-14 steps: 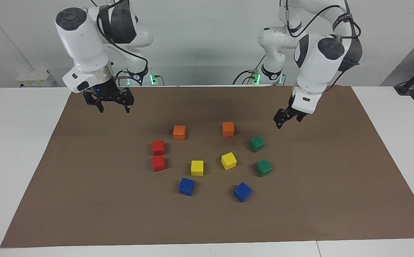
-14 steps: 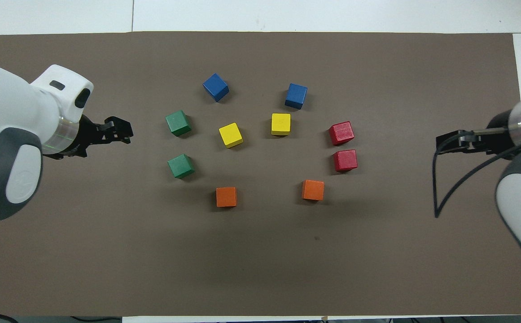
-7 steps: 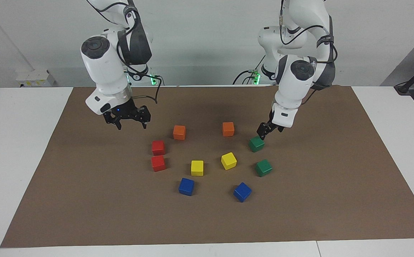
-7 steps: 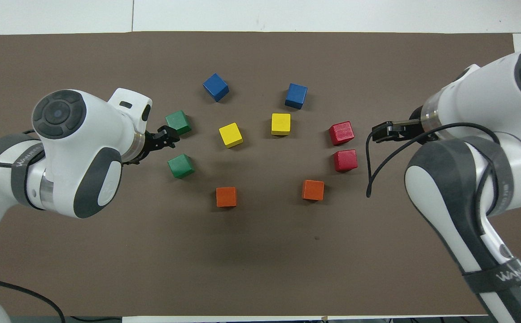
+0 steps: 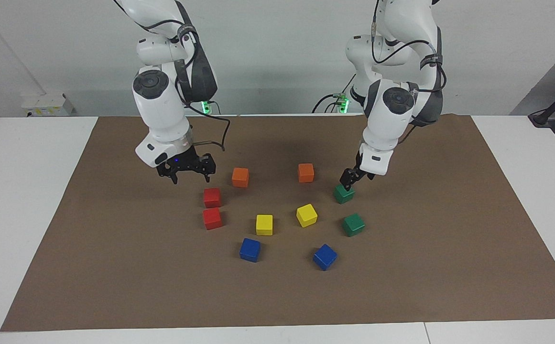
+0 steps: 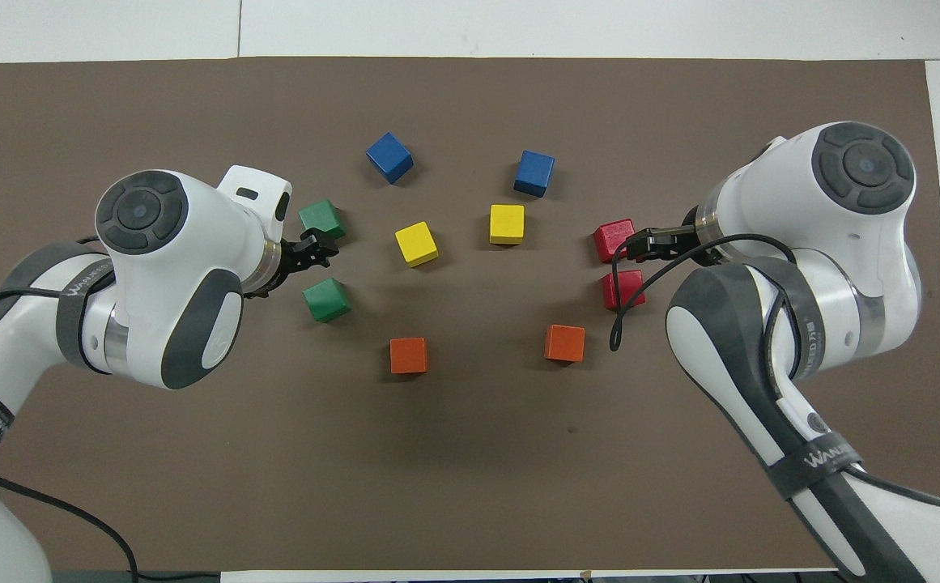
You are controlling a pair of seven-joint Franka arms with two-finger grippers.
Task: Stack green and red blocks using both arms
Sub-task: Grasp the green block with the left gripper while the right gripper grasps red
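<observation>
Four task cubes, none stacked. Two green cubes lie toward the left arm's end of the brown mat: the nearer green cube, the farther green cube. Two red cubes lie toward the right arm's end, close together: the nearer red cube, the farther red cube. Orange, yellow and blue cubes sit between the pairs.

Step in hand, as judged: the approach to a first grasp. To do it well, centre each gripper over one cube, square the fingers to its flat faces, and descend straight so the neighbouring cube stays untouched.

Left gripper: jaws spread, empty, just above the nearer green cube; contact not discernible. Right gripper: jaws wide, empty, raised over bare mat beside the nearer red cube.
</observation>
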